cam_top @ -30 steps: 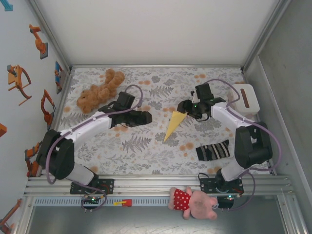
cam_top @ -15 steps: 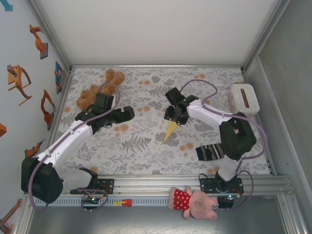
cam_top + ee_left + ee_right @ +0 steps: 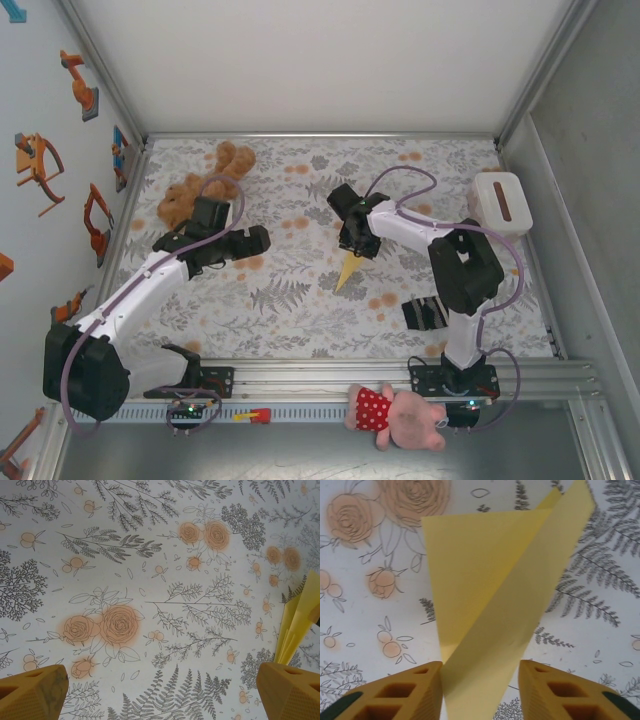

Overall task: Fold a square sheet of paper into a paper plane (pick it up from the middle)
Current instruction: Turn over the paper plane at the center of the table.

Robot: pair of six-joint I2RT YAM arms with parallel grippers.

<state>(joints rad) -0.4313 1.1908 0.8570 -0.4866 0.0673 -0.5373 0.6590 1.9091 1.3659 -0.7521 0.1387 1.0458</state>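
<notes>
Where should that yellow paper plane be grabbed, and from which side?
Around its middle, I'd say: pinch the paper plane across its centre crease, from above. Its flaps stand up off the table, but its edges give little hold; the folded layers along the crease give more. The right gripper straddles it there.

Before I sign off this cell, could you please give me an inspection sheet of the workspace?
Surface: floral cloth, flat.
Job's things: paper plane lying mid-table, folded.
Clutter: brown teddy, striped sock, white box, pink plush at the near edge.
Grippers: left gripper jaws wide, empty; right gripper jaws astride the plane, not shut.
Cables: purple cables looped above both arms.
Surroundings: robot stickers on left wall.
</notes>
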